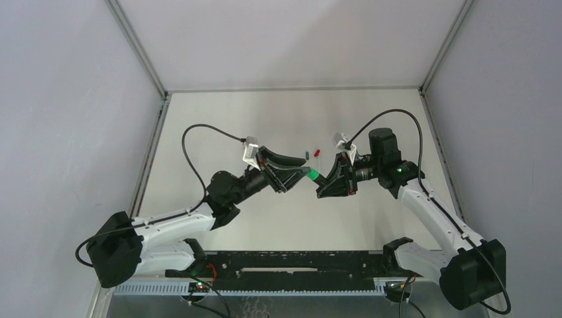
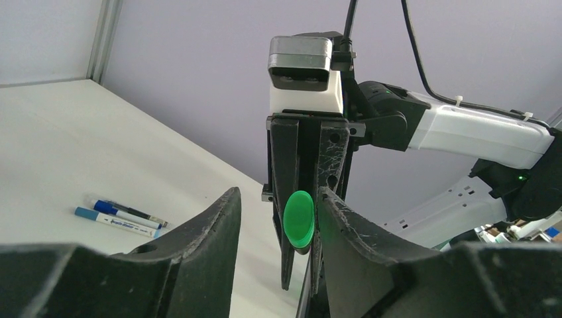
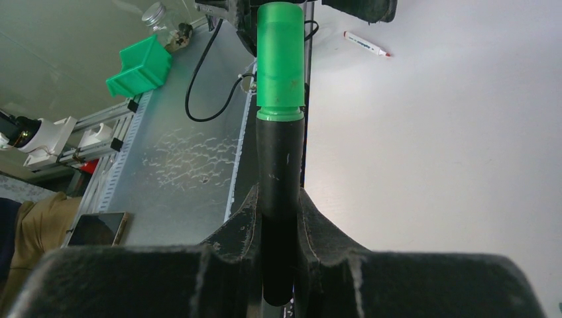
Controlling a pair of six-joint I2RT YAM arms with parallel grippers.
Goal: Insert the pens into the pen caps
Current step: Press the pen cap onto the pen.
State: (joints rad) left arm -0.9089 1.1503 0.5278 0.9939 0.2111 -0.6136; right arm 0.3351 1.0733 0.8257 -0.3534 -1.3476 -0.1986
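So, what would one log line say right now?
right end effector shut on black marker | green cap on marker | left end effector open around cap | blue pens on table

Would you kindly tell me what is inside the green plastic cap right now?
The thick black marker barrel, clamped in the right pincer, runs up into the green plastic cap. The cap is opaque, so the pen's tip inside is hidden.

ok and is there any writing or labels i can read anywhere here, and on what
Nothing legible anywhere.
Blue print on the white pen barrel, left wrist view: too small to read.
Dark print on the red-tipped pen, right wrist view: blurred, unreadable.
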